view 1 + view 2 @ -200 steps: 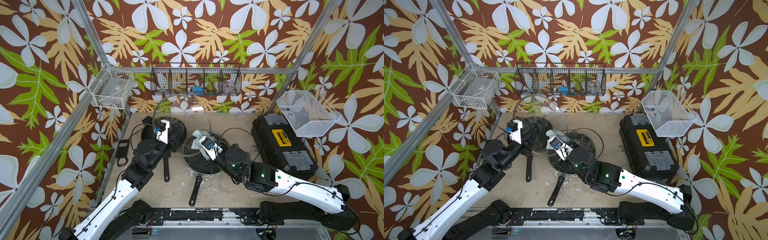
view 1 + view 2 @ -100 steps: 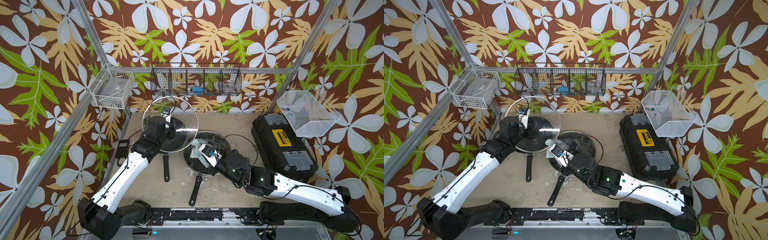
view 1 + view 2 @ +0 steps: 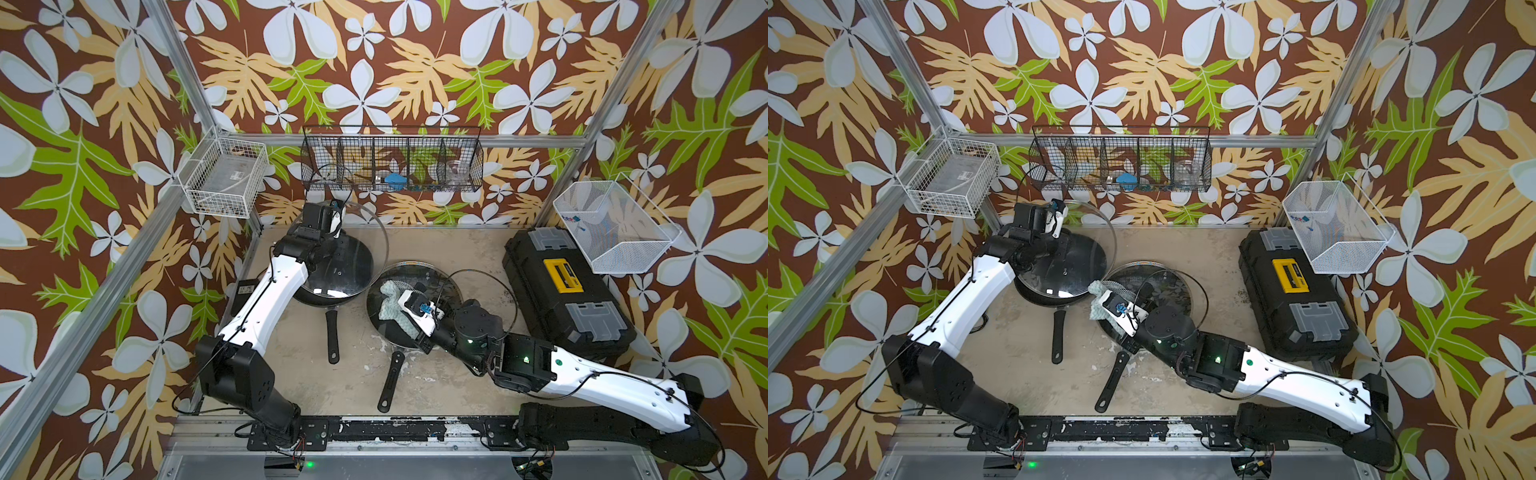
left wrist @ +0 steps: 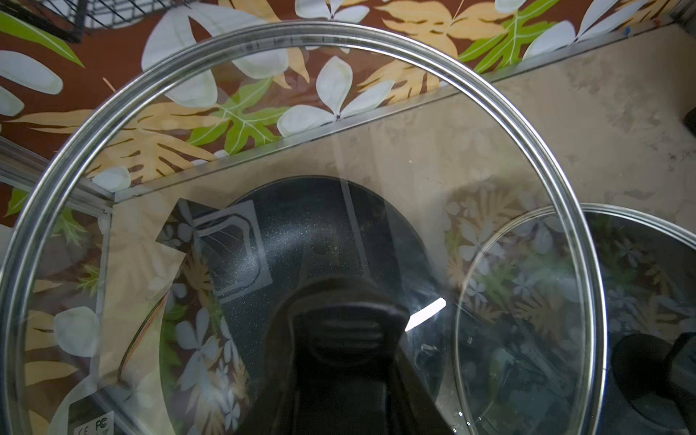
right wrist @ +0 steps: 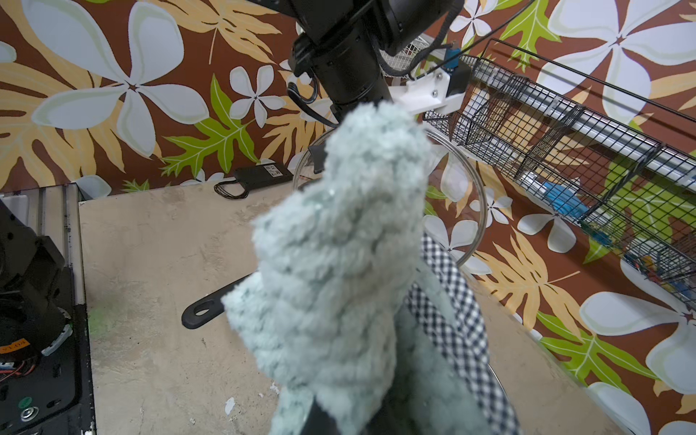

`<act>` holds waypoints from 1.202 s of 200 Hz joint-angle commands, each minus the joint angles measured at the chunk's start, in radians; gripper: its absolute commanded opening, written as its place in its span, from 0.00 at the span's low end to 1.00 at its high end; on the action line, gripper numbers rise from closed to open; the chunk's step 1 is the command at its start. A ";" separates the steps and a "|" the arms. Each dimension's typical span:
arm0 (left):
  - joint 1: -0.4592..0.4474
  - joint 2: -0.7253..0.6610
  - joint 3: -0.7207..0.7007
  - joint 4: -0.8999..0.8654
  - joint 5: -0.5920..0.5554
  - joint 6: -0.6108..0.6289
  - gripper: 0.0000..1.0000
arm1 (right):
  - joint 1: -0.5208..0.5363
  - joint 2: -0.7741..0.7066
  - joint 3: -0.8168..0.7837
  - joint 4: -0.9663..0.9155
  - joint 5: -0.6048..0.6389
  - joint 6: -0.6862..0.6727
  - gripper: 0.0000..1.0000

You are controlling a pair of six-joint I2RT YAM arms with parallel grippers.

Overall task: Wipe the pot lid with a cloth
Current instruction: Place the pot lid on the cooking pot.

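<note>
A large round clear glass pot lid (image 3: 359,249) (image 3: 1086,253) with a thin silvery rim is at the rear left of the beige desk (image 3: 457,245), held tilted over a black frying pan (image 3: 309,293). Its far edge is raised towards the back wall. Whether its low edge touches the pan cannot be told. The left pincer (image 4: 346,350) is closed on the lid's black central handle. In the left wrist view the glass (image 4: 376,150) fills nearly the whole picture, and the pan shows dark through it.

The right pincer (image 5: 341,420) is clamped on a small fluffy pale teal-mint microfibre cloth (image 3: 388,307) (image 3: 1097,309). The cloth (image 5: 339,244) stands up from the pincer in a bunch and hides most of the fingers. A black-and-white checked trim runs along one side of it.

In both top views the cloth hangs over the left part of a second black frying pan, which carries another clear glass lid (image 3: 440,278). The cloth is just beside the held lid's near rim; contact between them cannot be made out.

A black toolbox with a yellow latch (image 3: 569,299) sits on the right side of the desk, well apart from the pans.
</note>
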 commanded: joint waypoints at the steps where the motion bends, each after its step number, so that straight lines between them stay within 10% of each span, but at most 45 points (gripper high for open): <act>1: 0.017 0.053 0.064 0.006 0.027 0.049 0.00 | -0.003 -0.002 0.001 0.023 0.011 -0.005 0.00; 240: 0.170 0.342 0.193 -0.146 0.138 0.038 0.00 | -0.030 0.062 0.046 0.011 -0.020 -0.005 0.00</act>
